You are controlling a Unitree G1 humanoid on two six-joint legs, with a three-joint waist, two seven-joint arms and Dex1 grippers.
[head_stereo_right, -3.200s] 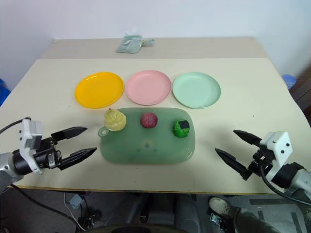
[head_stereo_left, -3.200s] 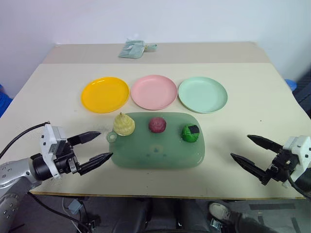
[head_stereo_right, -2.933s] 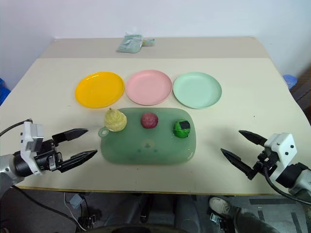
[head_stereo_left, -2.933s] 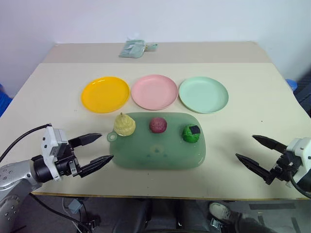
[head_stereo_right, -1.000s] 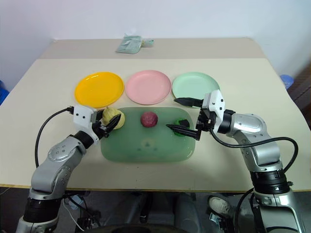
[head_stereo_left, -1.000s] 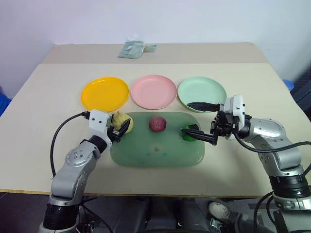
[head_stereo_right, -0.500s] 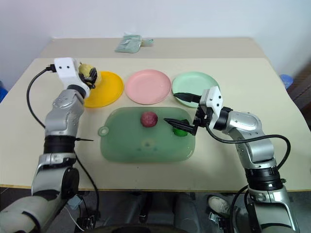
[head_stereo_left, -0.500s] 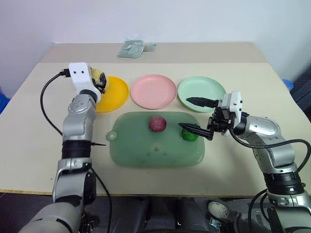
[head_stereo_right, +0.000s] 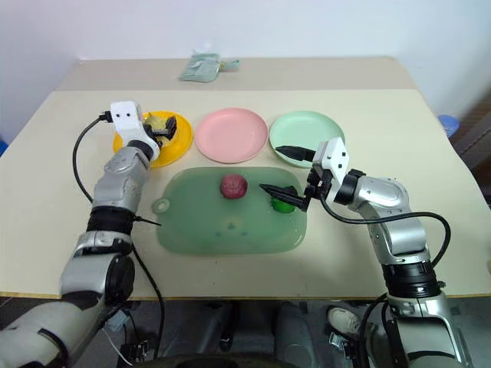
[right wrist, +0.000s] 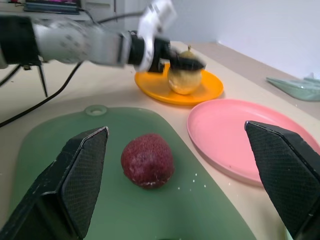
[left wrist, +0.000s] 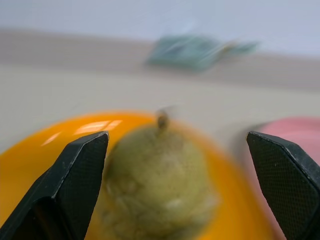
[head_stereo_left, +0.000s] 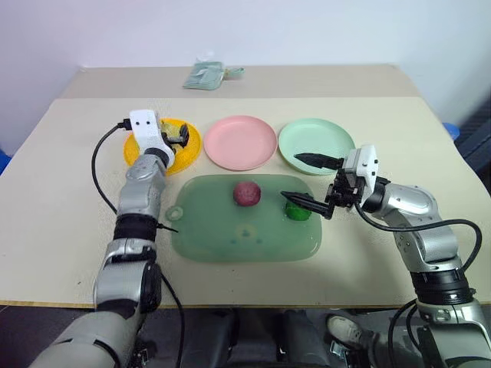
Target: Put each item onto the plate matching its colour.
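Note:
The pale yellow pear (right wrist: 184, 79) sits on the orange-yellow plate (head_stereo_right: 178, 150). My left gripper (head_stereo_left: 178, 138) is open around it, with a gap showing on each side (left wrist: 175, 137). The maroon ball (head_stereo_left: 247, 193) and the green ball (head_stereo_left: 298, 213) lie on the translucent green tray (head_stereo_left: 230, 245). My right gripper (head_stereo_left: 307, 182) hovers open at the tray's right end, its lower finger just over the green ball, which is partly hidden. The pink plate (head_stereo_left: 242, 142) and the mint green plate (head_stereo_left: 337, 146) stand side by side behind the tray with nothing on them.
A crumpled pale green packet (head_stereo_left: 205, 74) lies on the far part of the table. A black cable (head_stereo_left: 100, 165) loops from my left wrist over the table's left side. Bare tabletop (head_stereo_left: 69, 215) lies left of the tray.
My left gripper carried the pear from the tray to the orange-yellow plate, came down and opened, letting the pear go. The right gripper has moved from the table's right side to over the green ball.

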